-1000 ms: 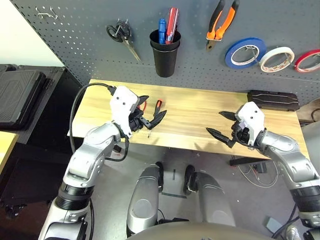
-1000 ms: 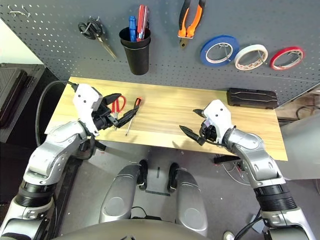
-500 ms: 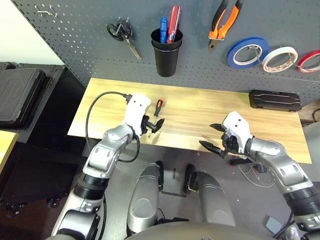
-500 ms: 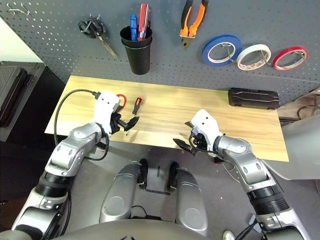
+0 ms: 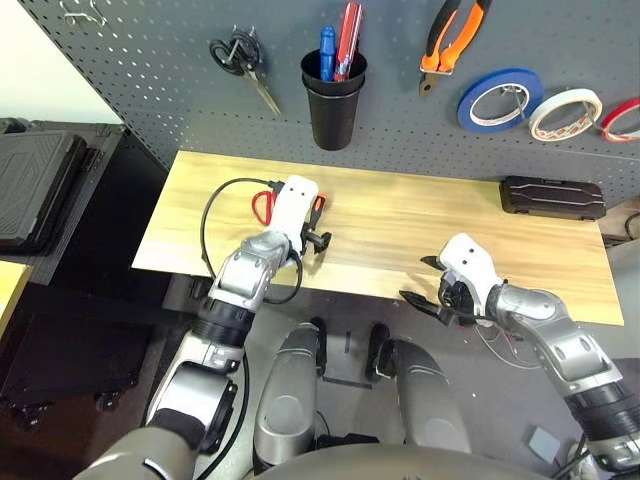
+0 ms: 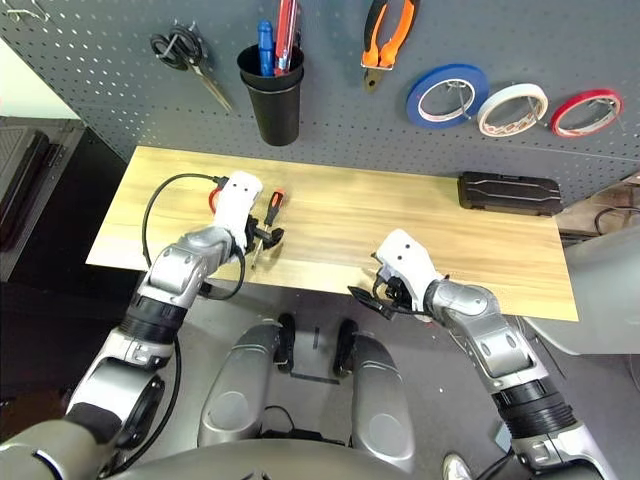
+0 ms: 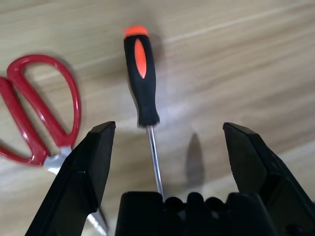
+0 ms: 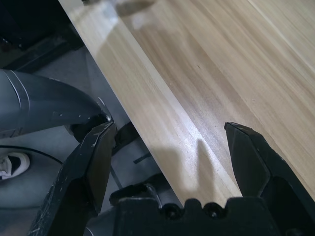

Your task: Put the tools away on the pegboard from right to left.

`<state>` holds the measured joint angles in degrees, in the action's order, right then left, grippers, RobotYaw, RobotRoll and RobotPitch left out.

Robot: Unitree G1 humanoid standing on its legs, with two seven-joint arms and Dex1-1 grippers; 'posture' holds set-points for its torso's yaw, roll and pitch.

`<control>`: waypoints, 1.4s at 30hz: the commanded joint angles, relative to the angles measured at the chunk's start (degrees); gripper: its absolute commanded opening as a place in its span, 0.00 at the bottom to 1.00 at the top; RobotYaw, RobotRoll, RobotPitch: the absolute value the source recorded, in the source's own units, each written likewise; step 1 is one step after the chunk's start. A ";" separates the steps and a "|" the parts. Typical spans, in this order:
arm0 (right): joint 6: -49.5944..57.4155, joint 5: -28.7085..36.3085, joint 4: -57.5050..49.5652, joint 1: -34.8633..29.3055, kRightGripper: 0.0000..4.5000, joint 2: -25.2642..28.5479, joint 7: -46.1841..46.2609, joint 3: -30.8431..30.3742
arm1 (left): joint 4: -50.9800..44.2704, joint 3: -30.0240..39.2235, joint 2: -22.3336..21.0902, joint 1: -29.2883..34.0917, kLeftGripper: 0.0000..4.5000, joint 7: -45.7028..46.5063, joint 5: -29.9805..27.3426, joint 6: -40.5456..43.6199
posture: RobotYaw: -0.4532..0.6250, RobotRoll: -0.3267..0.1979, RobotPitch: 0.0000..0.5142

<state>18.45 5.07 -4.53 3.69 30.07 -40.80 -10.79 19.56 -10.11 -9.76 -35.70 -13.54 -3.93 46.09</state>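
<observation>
A slim screwdriver with an orange-red and black handle lies on the wooden table beside red-handled scissors. My left gripper is open some way above the screwdriver, which is not yet between the two fingers. At the table's front edge, my right gripper stands open and holds nothing. On the pegboard hang the orange-and-black pliers and the cream-white tape roll.
The black cup holder holds a blue marker and a red pen or cutter. Black-handled scissors hang left of it. Blue tape and red tape flank the cream roll. A black case lies at the table's back right.
My left gripper has swung in and come down over the screwdriver. The right gripper has drawn back and down to the table's front edge.
</observation>
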 commanded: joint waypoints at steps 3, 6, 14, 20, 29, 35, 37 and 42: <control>-0.47 -1.59 -1.08 -2.14 0.98 -1.05 1.01 -1.81 | 9.23 1.17 1.54 -2.69 1.00 1.64 1.82 -2.65 | 0.56 0.62 0.70; -0.18 -2.01 -1.80 -2.58 0.98 -1.64 1.87 -2.03 | 12.54 1.49 1.98 -3.85 1.00 1.80 2.23 -3.97 | 0.55 0.62 0.73; 0.97 -2.28 -4.54 -4.48 0.98 -1.88 3.34 -1.80 | 21.33 2.47 3.80 -6.90 1.00 2.59 3.21 -9.36 | 0.51 0.62 0.76; 2.01 -2.07 -6.26 -5.39 0.99 -1.52 4.20 -1.19 | 30.03 3.99 5.07 -10.22 0.96 3.60 3.60 -14.94 | 0.49 0.62 0.77; 2.37 -1.74 -6.64 -5.27 1.00 -0.57 3.91 -0.19 | 35.99 5.06 5.96 -11.71 0.25 3.67 4.47 -18.19 | 0.49 0.62 0.75; 0.83 -1.21 -4.57 -3.35 1.00 -0.56 3.03 0.68 | 28.25 5.79 6.39 -9.61 0.13 4.30 3.88 -13.50 | 0.52 0.62 0.72; 0.21 -1.16 -3.58 -2.59 1.00 -0.67 2.70 0.72 | 24.65 5.72 6.33 -8.51 0.13 4.22 3.84 -11.74 | 0.53 0.62 0.71; -2.69 -0.89 -0.43 -0.35 1.00 -0.95 1.43 0.76 | 5.26 7.46 6.78 -1.98 0.13 4.29 1.35 -1.71 | 0.57 0.62 0.67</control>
<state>16.80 3.67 -6.37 4.23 29.10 -38.54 -10.35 29.68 -3.11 -3.43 -39.46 -9.29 -1.42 40.99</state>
